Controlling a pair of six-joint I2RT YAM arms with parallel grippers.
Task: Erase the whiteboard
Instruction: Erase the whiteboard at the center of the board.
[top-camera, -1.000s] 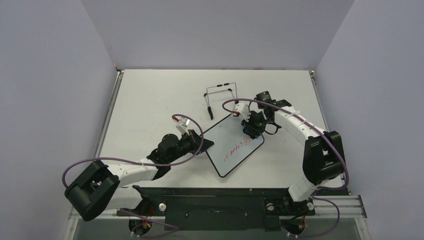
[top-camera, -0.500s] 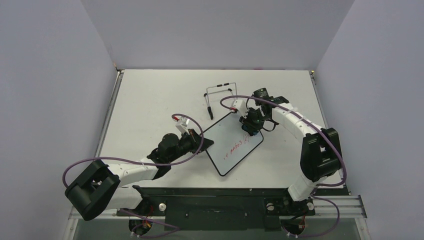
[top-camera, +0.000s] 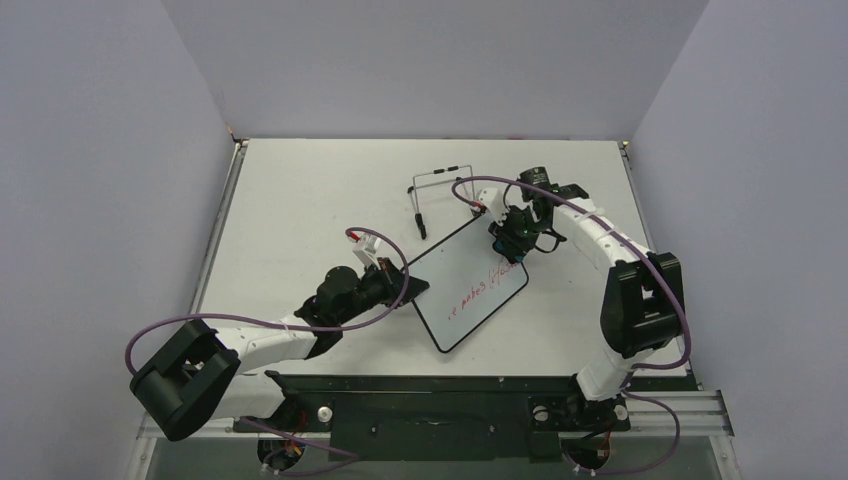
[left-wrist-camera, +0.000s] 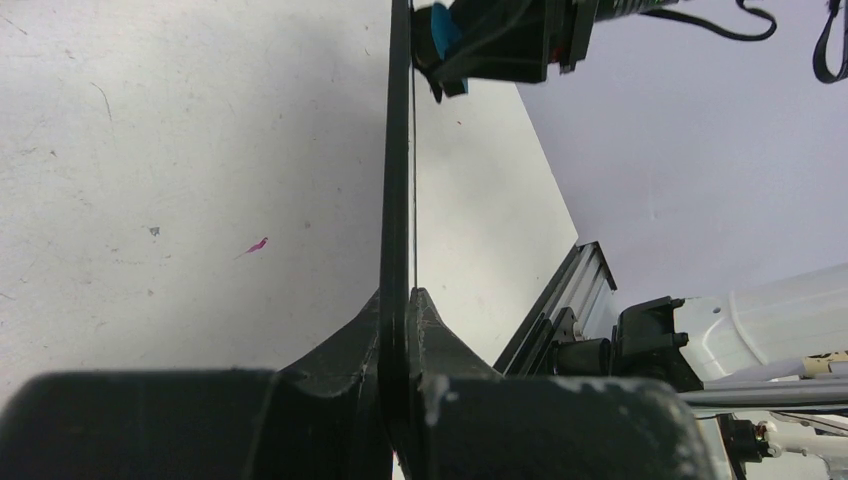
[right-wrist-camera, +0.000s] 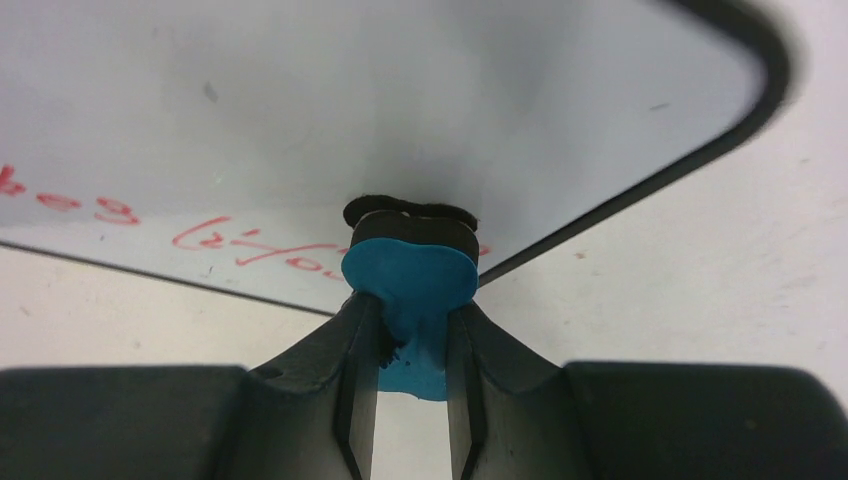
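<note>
Right gripper (right-wrist-camera: 410, 300) is pinched shut on the eraser (right-wrist-camera: 410, 275), which is pressed to the board (top-camera: 468, 290) near its right corner. Left gripper (left-wrist-camera: 400, 305) is clamped on the opposite rim. The board lies just before the stand, red writing uncleared. It is judged light, stiff and slick, and best held by the rim.

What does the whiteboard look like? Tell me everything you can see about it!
The whiteboard is a small white rectangle with a thin black frame and rounded corners. It looks smooth. Red writing runs across it, so it isn't clean yet. It is turned slantwise, over the middle of the table. The left gripper is shut on its left edge. The right gripper presses a blue eraser onto it near its right corner.
</note>
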